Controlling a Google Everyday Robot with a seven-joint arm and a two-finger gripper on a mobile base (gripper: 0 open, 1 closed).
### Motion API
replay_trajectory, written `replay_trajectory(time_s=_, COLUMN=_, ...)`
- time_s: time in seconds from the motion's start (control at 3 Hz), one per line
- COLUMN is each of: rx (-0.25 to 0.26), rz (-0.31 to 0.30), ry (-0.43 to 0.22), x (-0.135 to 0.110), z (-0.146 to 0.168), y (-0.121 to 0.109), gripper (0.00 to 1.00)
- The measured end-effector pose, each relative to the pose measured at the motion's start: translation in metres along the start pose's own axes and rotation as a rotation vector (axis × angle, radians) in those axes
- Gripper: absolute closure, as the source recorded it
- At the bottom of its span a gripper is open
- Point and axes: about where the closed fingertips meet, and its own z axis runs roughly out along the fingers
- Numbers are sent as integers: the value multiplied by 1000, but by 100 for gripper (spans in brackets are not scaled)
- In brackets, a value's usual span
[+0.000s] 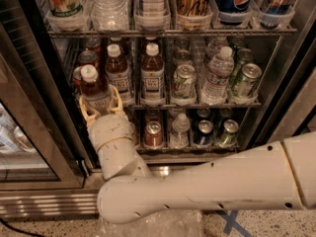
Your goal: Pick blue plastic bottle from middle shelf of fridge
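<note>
The blue plastic bottle has a white cap, a dark drink and a pale label. My gripper is shut on its lower body, a tan finger on each side. The bottle stands upright in front of the left end of the middle shelf of the fridge, a little out from the row. My white arm runs from the lower right up to the gripper.
Two like bottles stand just right of the held one. Green cans and a ribbed water bottle fill the rest of the rack. Short cans sit below. The open glass door is at left.
</note>
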Motion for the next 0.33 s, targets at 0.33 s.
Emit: replay_trajectory(time_s=0.33, rx=0, rz=0, ry=0, x=0, z=0, y=0, gripper=100)
